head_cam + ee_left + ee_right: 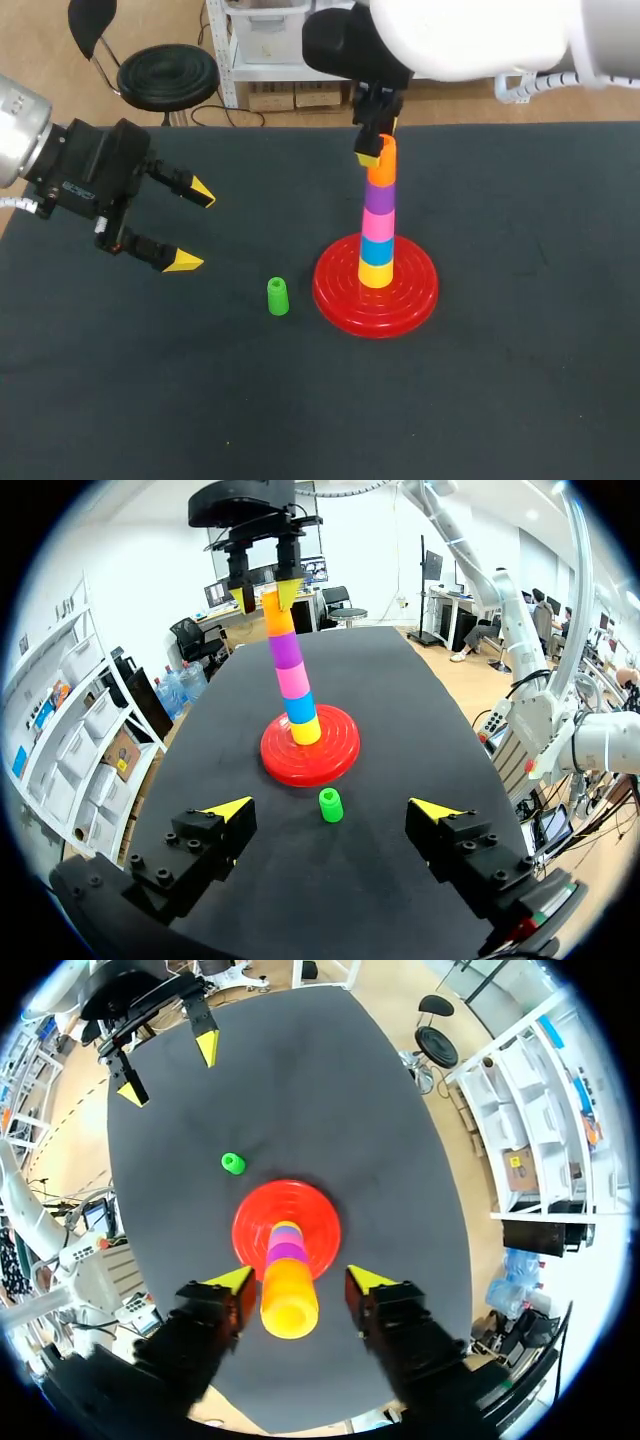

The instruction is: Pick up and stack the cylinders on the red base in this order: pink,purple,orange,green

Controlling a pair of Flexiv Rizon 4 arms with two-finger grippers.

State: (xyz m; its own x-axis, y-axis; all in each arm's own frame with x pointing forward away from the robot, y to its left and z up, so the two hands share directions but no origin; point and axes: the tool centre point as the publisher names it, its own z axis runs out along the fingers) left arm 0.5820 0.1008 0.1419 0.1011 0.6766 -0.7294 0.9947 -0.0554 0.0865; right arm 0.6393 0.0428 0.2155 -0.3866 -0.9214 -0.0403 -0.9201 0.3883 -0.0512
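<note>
Above the red base (335, 288), near the middle of the counter (520, 380), the right gripper (300, 1280) hangs fingers-down at the top of the stack. It straddles the orange cylinder (289, 1305). In the right wrist view a sliver of dark counter shows between each yellow tip and the cylinder's side, so I judge the gripper narrowly open and not clamped on it.

Below the orange cylinder come the purple cylinder (378, 197) and the pink cylinder (377, 223). These sit on a blue ring (376, 250) and a yellow ring (376, 274) at the bottom. The column leans slightly.

By the order asked for, only the green piece looks left to place. The green cylinder (277, 297) stands upright on the counter with its long axis vertical. It is just beside the base's rim, on the side toward the counter's left edge, and is not touching the base.

The left gripper (193, 228) hovers further toward that left edge with its fingers spread wide and nothing between them. In the left wrist view the green cylinder lies straight ahead of it, roughly on the line between the two tips. The left arm is therefore clearly the nearer one. It would probably need to come forward, drop over the cylinder and close across its width.
</note>
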